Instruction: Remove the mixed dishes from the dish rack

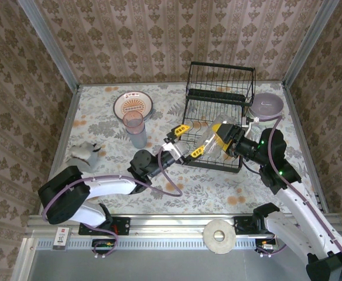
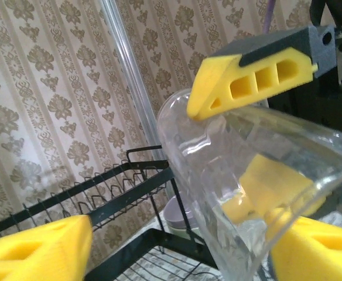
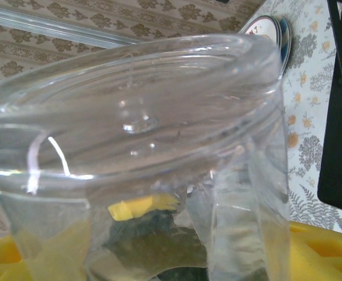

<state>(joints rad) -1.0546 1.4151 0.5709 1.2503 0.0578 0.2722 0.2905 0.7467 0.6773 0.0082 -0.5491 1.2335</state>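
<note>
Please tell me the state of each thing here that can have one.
Right gripper: shut on held glass, tilted.
Left gripper: open, at that glass.
Other glass: upright on table.
Plates: stacked on table.
Lilac bowl: on table beside rack.

Light is bright and even with soft shadows, and the clear glass tumbler (image 3: 159, 117) looms blurred close up, streaked with white glare.

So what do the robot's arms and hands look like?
The left arm and right arm are white tubes with chunky black joints and looping purple cables. The left hand and right hand have yellow wedge-shaped fingers with holes. Green lights dot the right arm.
</note>
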